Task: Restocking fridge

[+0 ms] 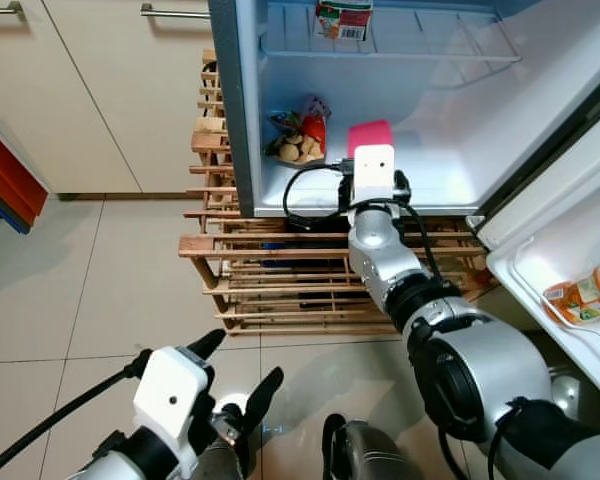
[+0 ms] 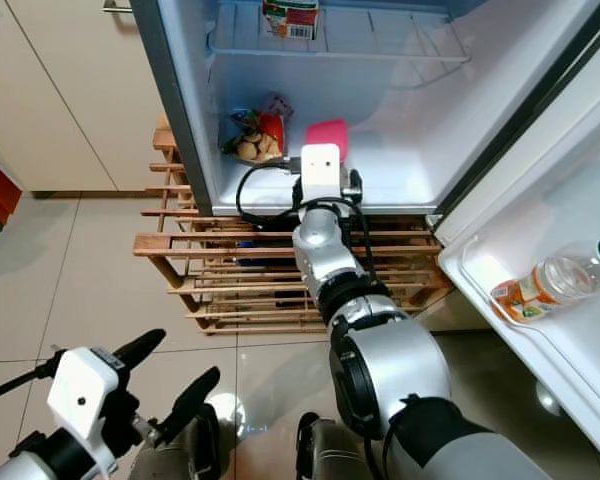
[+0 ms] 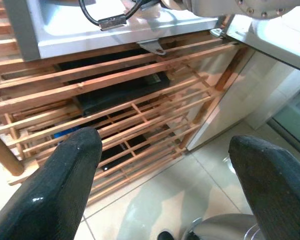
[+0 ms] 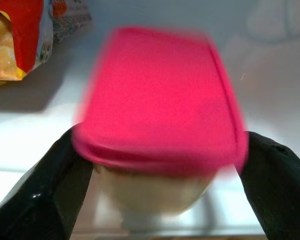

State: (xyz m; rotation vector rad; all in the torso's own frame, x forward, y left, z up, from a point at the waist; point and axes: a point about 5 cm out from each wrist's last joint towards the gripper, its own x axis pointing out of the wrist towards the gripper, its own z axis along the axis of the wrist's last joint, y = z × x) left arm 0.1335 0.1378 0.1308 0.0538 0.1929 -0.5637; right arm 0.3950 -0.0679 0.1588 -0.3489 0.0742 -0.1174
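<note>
Presently, from largest to smallest:

1. Fridge (image 1: 450, 150), door swung open at my 3 o'clock. Its white floor is where my right arm reaches in, toward 12 o'clock.
2. Wooden rack (image 1: 270, 270) under the fridge, slatted, with dark items on its shelves. It lies below my reach and is no obstacle.
3. Door shelf (image 2: 480, 270) at 3 o'clock, holding a clear bottle (image 2: 550, 285) lying on its side.
4. Pink-lidded container (image 4: 160, 100), the item just let go. It sits between the fingers of my right gripper (image 4: 162, 165), one black finger on each flank, open around the tub beneath the lid. Its long axis runs straight ahead, away from the wrist toward the fridge's back wall. I judge it is over the fridge floor, near the front edge; I cannot tell whether it has touched down.
5. Snack bags (image 1: 302, 135), red and yellow, at about 10 o'clock from the container, apart from it. They are the only things close enough to be nudged if I push leftward.
6. Carton (image 1: 344, 20) on the wire shelf above, well clear.
7. Left gripper (image 1: 242, 372), low at 7 o'clock over the tiles, fingers spread wide and empty, farther from the fridge.
</note>
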